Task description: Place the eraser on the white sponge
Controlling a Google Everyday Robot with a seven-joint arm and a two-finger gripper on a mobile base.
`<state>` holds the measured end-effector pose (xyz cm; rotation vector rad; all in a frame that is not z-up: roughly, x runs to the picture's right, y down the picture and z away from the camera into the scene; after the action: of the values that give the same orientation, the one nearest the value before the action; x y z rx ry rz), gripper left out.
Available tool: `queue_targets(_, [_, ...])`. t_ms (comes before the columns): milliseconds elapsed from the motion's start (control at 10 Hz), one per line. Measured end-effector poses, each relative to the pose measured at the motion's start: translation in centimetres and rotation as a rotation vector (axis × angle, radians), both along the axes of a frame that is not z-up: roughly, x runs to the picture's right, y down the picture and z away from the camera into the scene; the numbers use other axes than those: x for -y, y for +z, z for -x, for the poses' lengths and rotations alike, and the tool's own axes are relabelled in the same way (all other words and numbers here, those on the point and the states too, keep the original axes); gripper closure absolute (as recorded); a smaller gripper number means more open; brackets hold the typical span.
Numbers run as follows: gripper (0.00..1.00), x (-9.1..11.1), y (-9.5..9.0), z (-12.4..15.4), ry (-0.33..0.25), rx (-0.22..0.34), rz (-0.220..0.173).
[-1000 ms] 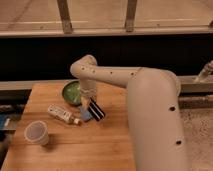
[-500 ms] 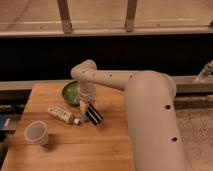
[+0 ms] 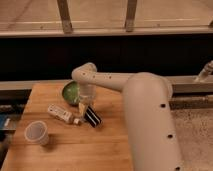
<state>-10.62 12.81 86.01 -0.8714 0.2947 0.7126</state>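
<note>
The eraser point(image 3: 92, 115) is held tilted in the gripper, just over the wooden table point(image 3: 75, 147), a black block with a pale stripe along it. The gripper point(image 3: 86, 103) is closed on the eraser's upper end, beneath the white arm point(image 3: 142, 107) (which blocks most of the table to the eraser's right). Just left of the eraser lies a white tube-shaped bottle point(image 3: 62, 114). Up and left of the eraser sits a green bowl point(image 3: 70, 92), partly hidden by the arm. Farther left and below the eraser stands a pale cup point(image 3: 37, 132). The white sponge does not show.
</note>
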Motion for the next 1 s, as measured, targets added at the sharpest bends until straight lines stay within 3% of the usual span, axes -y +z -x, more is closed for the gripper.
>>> queue_targets(400, [0.9,-0.1,1.4,0.2,-0.007,0.003,0.008])
queue_targets(1000, [0.32,-0.2,1.6,0.3,-0.002,0.011,0.021])
